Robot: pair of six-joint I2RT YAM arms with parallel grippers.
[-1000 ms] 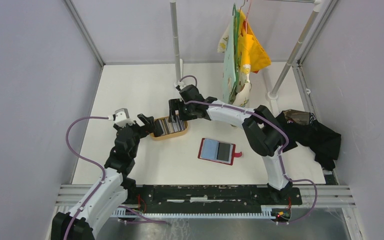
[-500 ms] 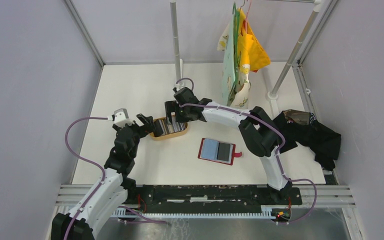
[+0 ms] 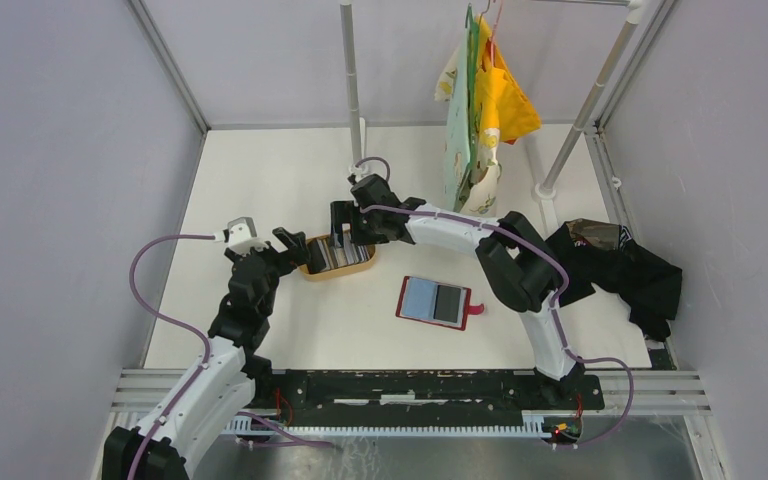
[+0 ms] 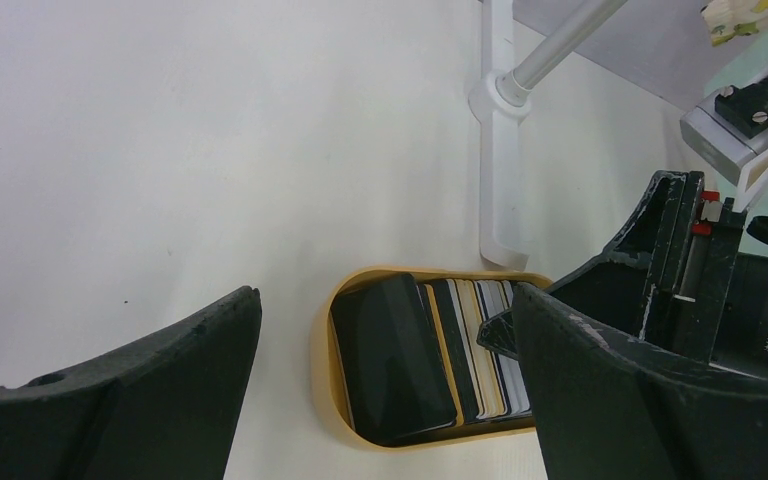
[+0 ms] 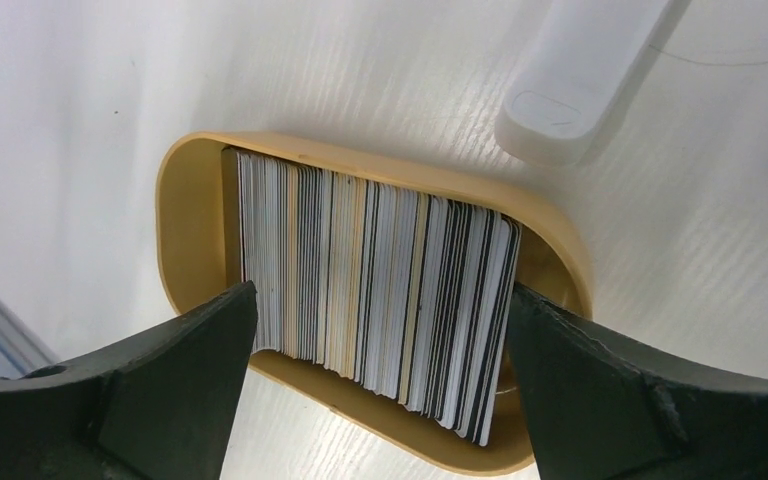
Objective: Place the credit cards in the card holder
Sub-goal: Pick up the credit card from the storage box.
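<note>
A card pick is judged in hand. On the white table (image 3: 260,180) the tan tray (image 5: 175,210), left of centre in the top view, is packed with credit cards (image 5: 360,240) on edge; the red card holder (image 3: 434,301) lies open at its lower right, bare table between. The right gripper (image 5: 382,300) above the cards and the left gripper (image 4: 385,300) at the tray's left end are spread. One card must be singled out inside the rim.

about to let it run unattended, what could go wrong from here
The credit cards stand tightly packed on edge in the tan tray, and the open right hand spans nearly the whole stack: it may pinch several at once. The open left hand sits close by the tray, so the two hands could collide.
</note>
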